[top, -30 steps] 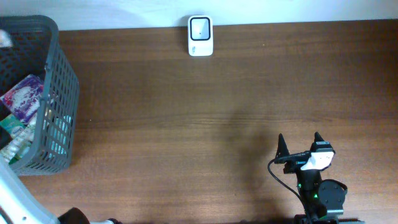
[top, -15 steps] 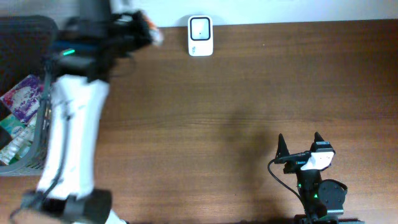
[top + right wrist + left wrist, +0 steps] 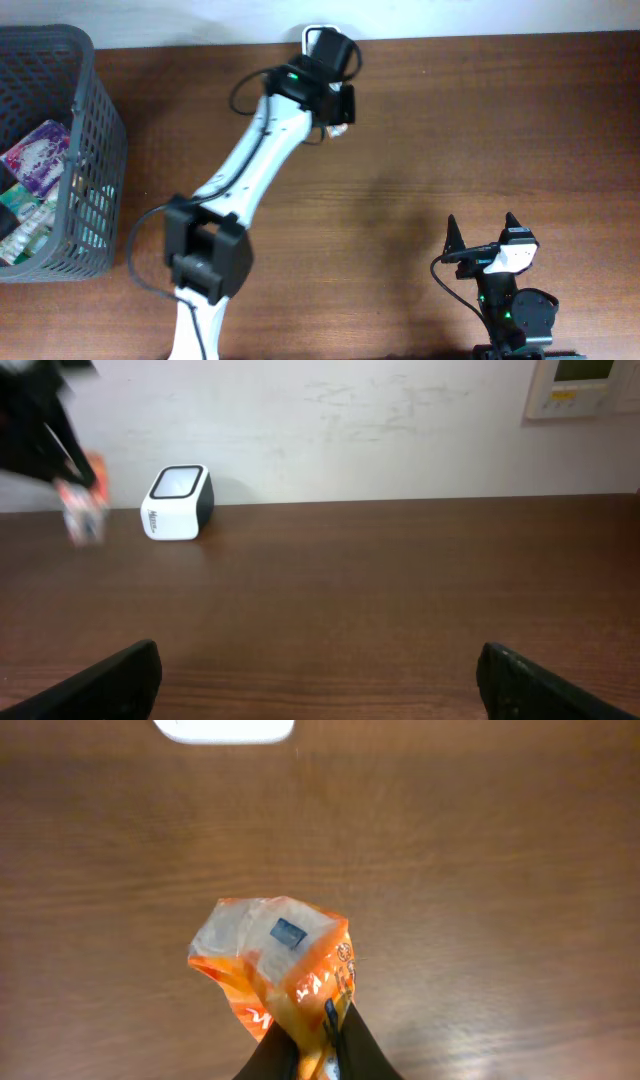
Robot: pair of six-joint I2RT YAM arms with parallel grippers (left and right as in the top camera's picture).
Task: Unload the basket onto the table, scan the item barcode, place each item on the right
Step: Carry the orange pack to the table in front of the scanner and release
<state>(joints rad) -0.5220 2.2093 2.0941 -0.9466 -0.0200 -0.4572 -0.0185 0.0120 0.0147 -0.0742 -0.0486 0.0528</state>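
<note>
The item, an orange and clear snack packet (image 3: pixel 275 960), hangs over the table with my left gripper (image 3: pixel 318 1020) shut on its lower end. A small blue label shows on its top face, and no barcode is readable. The white scanner (image 3: pixel 225 730) sits just beyond the packet at the table's back edge. From overhead, my left gripper (image 3: pixel 340 112) reaches to the scanner (image 3: pixel 318 33) and covers most of it, with the packet (image 3: pixel 339 129) peeking out below. The right wrist view shows the packet (image 3: pixel 82 515) left of the scanner (image 3: pixel 178 503). My right gripper (image 3: pixel 482 225) stands open at the front right.
A dark grey mesh basket (image 3: pixel 95 150) at the left edge holds several packaged goods. A pale wall runs behind the table's back edge, with a wall panel (image 3: pixel 585 385) at the upper right in the right wrist view.
My left arm has swung from the basket on the left across to the scanner at the back centre, carrying the packet. The right arm has not moved.
</note>
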